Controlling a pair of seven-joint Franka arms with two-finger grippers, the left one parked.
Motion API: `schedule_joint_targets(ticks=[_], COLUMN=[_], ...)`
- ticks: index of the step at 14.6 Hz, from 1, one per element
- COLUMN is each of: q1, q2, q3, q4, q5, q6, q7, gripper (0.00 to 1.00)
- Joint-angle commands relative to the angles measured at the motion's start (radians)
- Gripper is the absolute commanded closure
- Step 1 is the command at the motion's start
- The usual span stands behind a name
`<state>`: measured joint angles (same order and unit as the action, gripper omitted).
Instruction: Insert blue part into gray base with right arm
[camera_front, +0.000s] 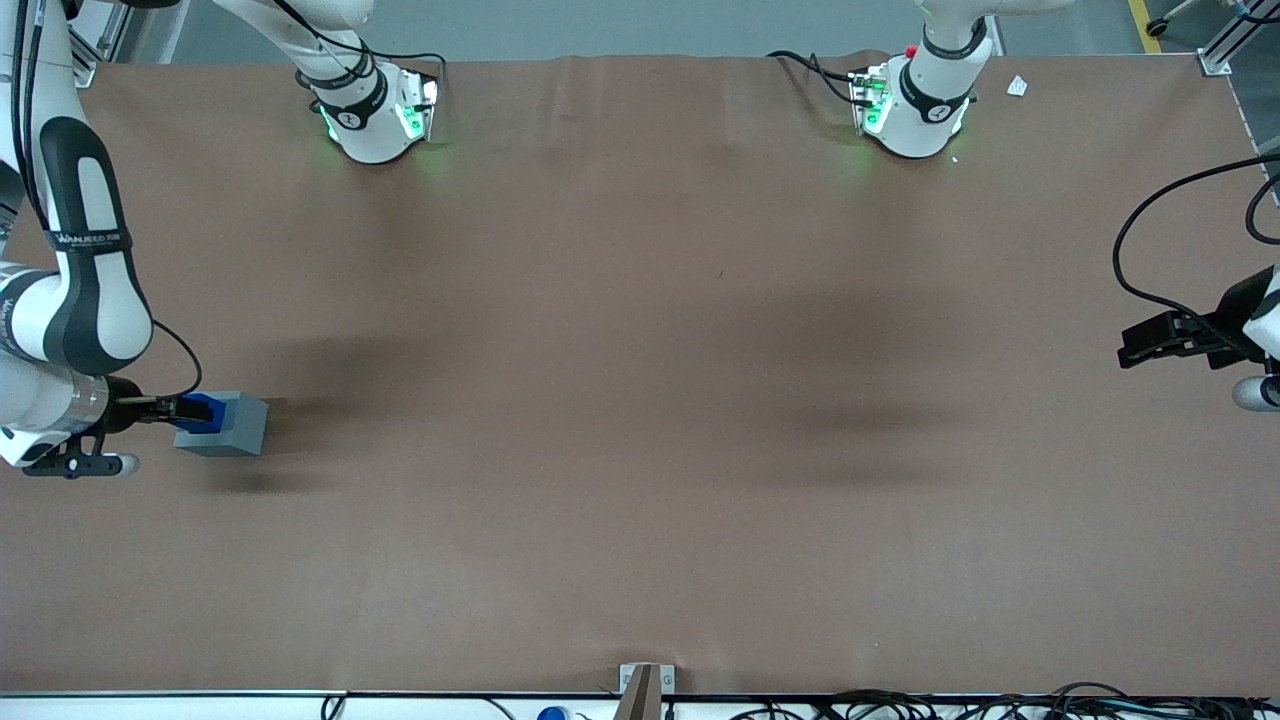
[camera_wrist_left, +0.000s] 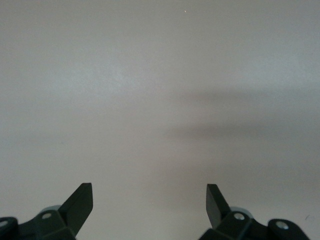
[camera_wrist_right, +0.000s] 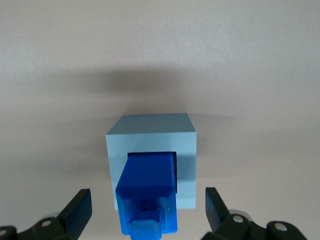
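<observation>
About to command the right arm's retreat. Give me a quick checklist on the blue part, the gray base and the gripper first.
1. Blue part in the gray base socket: ok, it sits in the opening.
2. Fully seated: cannot tell; much of it stands proud.
3. Gripper released: ok, fingers spread clear of the part.
4. Base flat on the table: ok.
5. Retreat path: ok, nothing beside the base.

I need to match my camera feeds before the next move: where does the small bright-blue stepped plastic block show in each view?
Front view: the small bright-blue stepped plastic block sits in the light-gray plastic cube, toward the working arm's end of the table, at the black two-finger gripper.
Right wrist view: the block stands in the cube's socket, between the open fingers.
Left wrist view: not in it.
Shared landmark: the gray cube.
</observation>
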<state>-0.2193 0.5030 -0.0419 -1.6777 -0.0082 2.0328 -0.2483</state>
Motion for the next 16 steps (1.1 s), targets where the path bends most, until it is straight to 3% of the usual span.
schedule_joint_targets(ticks=[1, 8, 12, 16], q1=[-0.002, 0.077, 0.135, 0.181], q2=[-0.067, -0.188, -0.291, -0.458], q3=[0.013, 0.02, 0.022, 0.022], q4=[0.013, 0.144, 0.121, 0.0], q5=[-0.012, 0.008, 0.033, 0.033], q6=[-0.068, -0.318, -0.338, -0.31], q7=[0.009, 0.079, 0.255, 0.279], gripper=[0.0, 0.0, 0.0, 0.0])
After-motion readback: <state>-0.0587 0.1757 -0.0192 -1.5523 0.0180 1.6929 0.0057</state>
